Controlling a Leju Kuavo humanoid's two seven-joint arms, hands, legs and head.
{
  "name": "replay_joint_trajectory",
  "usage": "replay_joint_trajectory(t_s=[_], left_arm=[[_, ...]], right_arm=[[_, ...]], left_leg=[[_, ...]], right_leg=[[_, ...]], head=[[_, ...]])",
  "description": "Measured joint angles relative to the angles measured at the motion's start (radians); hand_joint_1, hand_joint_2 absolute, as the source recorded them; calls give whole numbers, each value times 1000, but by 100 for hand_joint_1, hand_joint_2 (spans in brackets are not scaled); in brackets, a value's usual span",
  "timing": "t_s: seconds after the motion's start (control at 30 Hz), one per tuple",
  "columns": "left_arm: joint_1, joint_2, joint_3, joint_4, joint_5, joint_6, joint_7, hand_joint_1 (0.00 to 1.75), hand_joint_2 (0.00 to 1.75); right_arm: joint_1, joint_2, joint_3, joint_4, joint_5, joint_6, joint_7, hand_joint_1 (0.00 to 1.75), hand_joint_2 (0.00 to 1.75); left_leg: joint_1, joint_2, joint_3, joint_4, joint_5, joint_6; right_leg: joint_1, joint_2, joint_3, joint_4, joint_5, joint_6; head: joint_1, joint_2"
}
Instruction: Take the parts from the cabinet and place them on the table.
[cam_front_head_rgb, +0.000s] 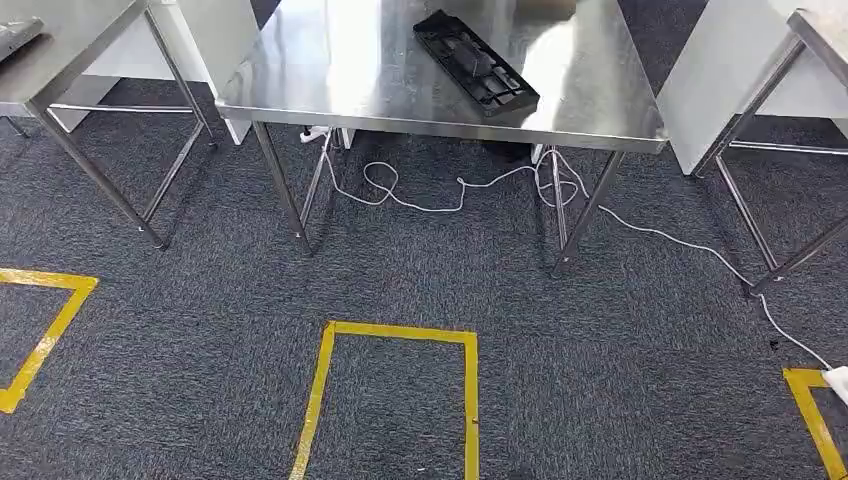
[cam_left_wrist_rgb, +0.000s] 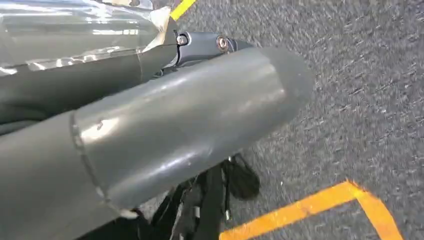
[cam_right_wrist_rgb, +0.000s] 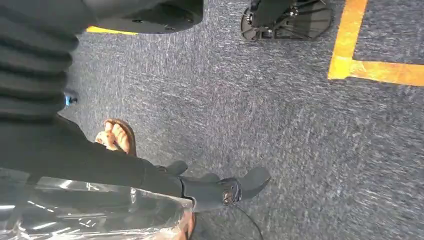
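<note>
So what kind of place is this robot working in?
Probably a robotics test lab or workshop: bare steel tables on grey carpet, yellow tape boxes marking spots on the floor, and a white cable trailing loose under the table.

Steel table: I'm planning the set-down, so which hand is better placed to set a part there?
Left, probably. The black part lies on the steel table's right half, leaving bare steel on the left. Both the left hand and right hand, each against clear wrap, hang over carpet.
</note>
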Motion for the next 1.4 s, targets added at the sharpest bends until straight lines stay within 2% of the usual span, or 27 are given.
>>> replay_joint_trajectory(t_s=[0.03, 0.1, 0.17, 0.23, 0.3, 0.37, 0.4, 0.47, 0.5, 0.53, 0.57, 0.63, 0.67, 0.7, 0.77, 0.8, 0.83, 0.9, 0.97, 1.0, 1.03, 1.13, 1.17, 1.2, 1.27, 1.33, 1.4], left_arm=[[-1, 0, -5, 0, 0, 0, 0, 0, 0], [-3, 0, -8, 0, 0, -1, 0, 0, 0], [-1, 0, -8, 0, 0, -1, 1, 0, 0], [-2, -1, -8, 0, 0, 0, 2, 0, 0], [-2, -1, -8, 0, -1, 0, 2, 0, 0], [-2, 0, -11, 0, -12, -1, 3, 0, 0], [-2, 0, -15, 0, -17, -3, 4, 0, 0], [-2, 0, -24, 0, -33, -20, 4, 0, 0], [-1, 0, -32, 0, -42, -32, 5, 0, 0], [-1, 0, -39, 0, -52, -43, 5, 0, 0], [1, 1, -44, 0, -62, -53, 6, 0, 0], [2, 6, -64, 0, -86, -75, 11, 0, 0], [4, 8, -69, 0, -92, -80, 13, 0, 0], [5, 14, -76, 0, -96, -84, 14, 0, 0], [11, 18, -89, 0, -107, -88, 17, 0, 0], [13, 22, -93, 0, -113, -93, 18, 0, 0], [14, 24, -100, 0, -121, -98, 18, 0, 0], [14, 32, -116, 0, -139, -111, 19, 0, 0], [15, 40, -133, 0, -154, -124, 21, 0, 0], [15, 43, -140, 0, -162, -128, 23, 0, 0], [14, 44, -146, 0, -170, -133, 25, 0, 0], [17, 52, -165, 0, -185, -138, 32, 0, 0], [17, 53, -168, 0, -189, -138, 34, 0, 0], [15, 53, -173, 0, -190, -138, 38, 0, 0], [14, 55, -183, 0, -192, -139, 39, 0, 0], [15, 55, -186, 0, -197, -139, 39, 0, 0], [15, 56, -191, 0, -202, -140, 39, 0, 0]], right_arm=[[-1, 0, -3, 0, 0, 0, 0, 0, 0], [-2, 0, -7, 0, 0, 0, -1, 0, 0], [1, 0, -10, 1, 0, 0, -2, 0, 0], [2, -2, -13, 2, 0, 0, -3, 0, 0], [2, -2, -14, 3, -2, 0, -6, 0, 0], [2, -2, -15, 3, -6, 3, -14, 0, 0], [2, -2, -16, 3, -11, 9, -19, 0, 0], [2, -6, -26, 4, -26, 23, -40, 0, 0], [1, -6, -35, 3, -38, 25, -54, 0, 0], [1, -6, -42, 3, -48, 25, -65, 0, 0], [3, -8, -48, 4, -58, 25, -76, 0, 0], [12, -11, -73, 5, -83, 28, -103, 0, 0], [16, -14, -83, 5, -90, 31, -110, 0, 0], [19, -14, -92, 6, -98, 33, -118, 0, 0], [28, -14, -107, 6, -108, 34, -128, 0, 0], [34, -14, -115, 6, -113, 34, -134, 0, 0], [39, -14, -121, 6, -119, 34, -137, 0, 0], [44, -17, -139, 6, -132, 34, -138, 0, 0], [48, -18, -156, 6, -147, 34, -138, 0, 0], [48, -18, -163, 6, -153, 33, -138, 0, 0], [48, -20, -170, 6, -159, 32, -139, 0, 0], [49, -20, -192, 6, -172, 29, -142, 0, 0], [52, -21, -198, 6, -174, 29, -143, 0, 0], [55, -21, -205, 7, -174, 28, -145, 0, 0], [55, -23, -213, 7, -174, 28, -149, 0, 0], [56, -25, -218, 8, -177, 27, -150, 0, 0], [57, -27, -229, 8, -184, 24, -150, 0, 0]], left_leg=[[-8, -6, 26, -45, -17, 4], [-13, -5, 14, -54, -24, 15], [-13, -1, -10, -68, -2, 43], [-16, 5, -29, -69, 20, 69], [-21, 6, -60, -69, 43, 70], [-22, 8, -94, -68, 68, 70], [-22, 9, -106, -67, 82, 68], [-22, 9, -140, -66, 111, 60], [-22, 8, -149, -65, 123, 56], [-26, 8, -154, -64, 133, 49], [-24, 11, -153, -68, 145, 43], [-21, 11, -148, -85, 172, 32], [-24, 8, -148, -93, 185, 22], [-17, 4, -159, -81, 154, 19], [-16, 2, -177, 12, 26, 17], [-16, -1, -191, 100, -35, 13], [-16, -1, -198, 167, -64, 8], [-14, 0, -177, 214, -38, 4], [-8, 0, -79, 100, 19, 2], [-6, -1, -21, 3, 9, 0], [-12, -7, 5, -27, -24, 2], [-21, -8, -7, -37, -15, 16], [-21, -5, -12, -44, -6, 29], [-15, -1, -16, -54, 6, 47], [-19, 0, -39, -58, 20, 69], [-21, 3, -64, -57, 39, 71], [-21, 6, -88, -57, 59, 68]], right_leg=[[8, 0, -18, 14, 3, 5], [9, -1, -30, 15, 17, 24], [18, 2, -42, 16, 29, 42], [8, 11, -75, 83, -52, 25], [4, 14, -112, 219, -148, 13], [3, 15, -113, 306, -166, 25], [3, 15, -87, 294, -138, 39], [3, 15, 14, 175, -69, 61], [3, 16, 81, 82, -70, 54], [9, 16, 155, -36, -108, 36], [21, 18, 166, -66, -116, 31], [25, 21, 147, -55, -104, 26], [21, 21, 137, -60, -90, 14], [-6, 15, 134, -62, -76, 4], [1, 12, 110, -59, -55, -19], [4, 11, 96, -55, -44, -21], [6, 8, 83, -51, -37, -19], [7, 5, 57, -32, -26, -14], [2, 5, 25, -4, -23, -8], [1, 4, 12, 12, -24, -7], [7, 4, -6, 19, -21, -3], [11, 6, -17, 25, -5, 21], [15, 7, -21, 24, 1, 31], [13, 8, -24, 34, -13, 34], [10, 15, -67, 115, -92, 18], [5, 16, -112, 256, -162, 16], [4, 16, -113, 314, -151, 36]], head=[[1, 0], [1, 0], [6, 0], [13, 0], [16, 0], [16, 0], [17, 0], [17, 0], [17, 0], [17, 0], [16, 0], [16, 0], [16, 0], [14, 0], [8, 0], [8, 0], [7, 0], [7, 0], [7, 0], [7, 0], [5, 0], [6, 0], [8, 0], [6, 0], [13, 0], [16, 0], [16, 0]])
